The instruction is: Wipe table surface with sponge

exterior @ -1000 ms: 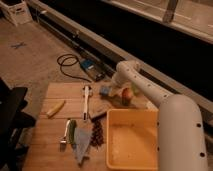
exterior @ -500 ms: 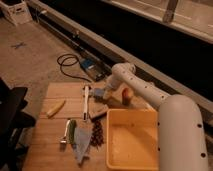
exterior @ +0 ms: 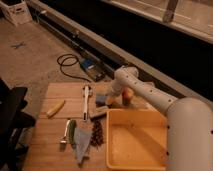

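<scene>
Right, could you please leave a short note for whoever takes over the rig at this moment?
Gripper: shut, low over the far part of the table surface, right at the sponge. Whether it actually grips the sponge is unclear.
Sponge: on the wood, between the white utensil and the round orange object.
Done: the arm has reached the sponge; no wiped area can be made out.
Left: wipe the table. The yellow tub and the cloth occupy the near part.
</scene>
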Controlling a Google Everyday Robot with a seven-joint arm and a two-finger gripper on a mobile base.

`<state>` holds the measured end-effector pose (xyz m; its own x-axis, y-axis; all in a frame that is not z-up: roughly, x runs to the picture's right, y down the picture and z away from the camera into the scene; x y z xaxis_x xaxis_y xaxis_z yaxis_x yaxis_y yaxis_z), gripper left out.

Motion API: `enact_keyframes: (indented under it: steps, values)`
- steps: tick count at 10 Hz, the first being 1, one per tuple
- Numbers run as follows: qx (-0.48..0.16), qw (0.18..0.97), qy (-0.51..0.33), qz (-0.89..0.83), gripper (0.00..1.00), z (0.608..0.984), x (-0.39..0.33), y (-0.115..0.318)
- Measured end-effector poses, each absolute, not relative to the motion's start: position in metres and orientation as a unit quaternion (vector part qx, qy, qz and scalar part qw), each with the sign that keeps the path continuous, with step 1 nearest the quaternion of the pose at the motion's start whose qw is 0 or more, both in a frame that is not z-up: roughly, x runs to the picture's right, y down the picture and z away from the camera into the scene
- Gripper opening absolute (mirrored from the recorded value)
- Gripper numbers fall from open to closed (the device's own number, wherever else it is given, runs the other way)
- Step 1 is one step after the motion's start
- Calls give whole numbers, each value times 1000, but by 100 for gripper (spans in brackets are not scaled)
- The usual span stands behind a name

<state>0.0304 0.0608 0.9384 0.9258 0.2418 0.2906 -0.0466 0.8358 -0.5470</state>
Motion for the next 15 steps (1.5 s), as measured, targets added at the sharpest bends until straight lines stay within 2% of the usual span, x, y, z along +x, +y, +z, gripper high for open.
enact_keyframes:
  steps: [4, 6, 11, 15]
  values:
    - [-251, 951, -162, 85, 5, 970, 38, 23]
    - [-244, 951, -169, 82, 5, 974, 25, 16]
    - [-243, 950, -179, 78, 5, 929, 7, 47]
    - [-243, 954, -146, 97, 5, 922, 32, 57]
